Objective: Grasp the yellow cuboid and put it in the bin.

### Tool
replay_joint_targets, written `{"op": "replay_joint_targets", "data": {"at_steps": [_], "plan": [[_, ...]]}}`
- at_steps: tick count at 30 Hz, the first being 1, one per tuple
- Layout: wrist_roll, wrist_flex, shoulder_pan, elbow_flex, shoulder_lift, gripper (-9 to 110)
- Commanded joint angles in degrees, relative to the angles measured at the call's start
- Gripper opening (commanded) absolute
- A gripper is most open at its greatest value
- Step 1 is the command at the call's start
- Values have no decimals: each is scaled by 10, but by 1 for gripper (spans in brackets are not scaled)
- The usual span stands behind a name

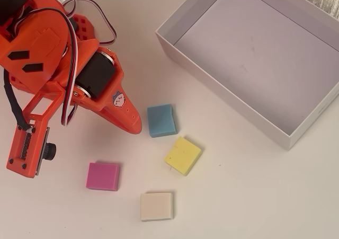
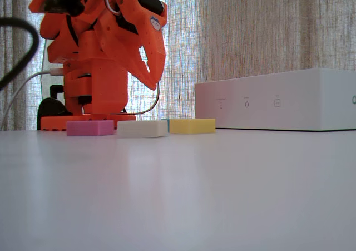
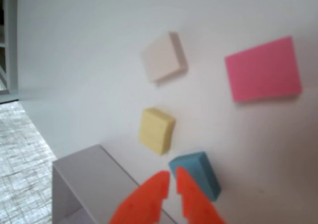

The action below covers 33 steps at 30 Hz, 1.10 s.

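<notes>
The yellow cuboid [image 1: 183, 155] lies flat on the bench [image 1: 238, 196], turned a little askew, free of every neighbour. Just above and to its left in the overhead view sits a blue block [image 1: 161, 120], below it a cream-white block [image 1: 157, 206], and farther left a pink block [image 1: 103, 176]; all four lie apart from one another. The bin [image 1: 222, 95], a broad shallow white box with a pale grey-lilac floor, lies up and to the right of the yellow cuboid, its near wall close but not touching, and it holds nothing. The orange arm's fingers [image 1: 136, 126] hang above the bench just left of the blue block; in the wrist view they [image 3: 172, 178] are nearly closed, with only a thin slit between the tips, and grip nothing. The bench is a smooth, matt off-white surface. In the fixed view, low at bench height, a loosely woven beige curtain [image 2: 261, 34] fills the background, with daylight glowing through it behind the arm's base [image 2: 89, 120].
</notes>
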Motion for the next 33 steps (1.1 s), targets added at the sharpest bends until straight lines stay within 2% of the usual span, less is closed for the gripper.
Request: {"op": "replay_joint_targets", "data": {"at_steps": [1,17,20,22,24,27,30,33], "plan": [[-9,3,-15,-5,-2,-8],[-9,-18,-15,-3,-2,-7],[-9,-53,-16,-28,-22,5],[-9,-49,-33,-80,-79,20],[-6,-43,-47,-163,-159,35],[-3,-4,-60,-310,-282,48],[-13,63,-77,-446,-376,48],[-9,76,-78,-554,-443,34]]}}
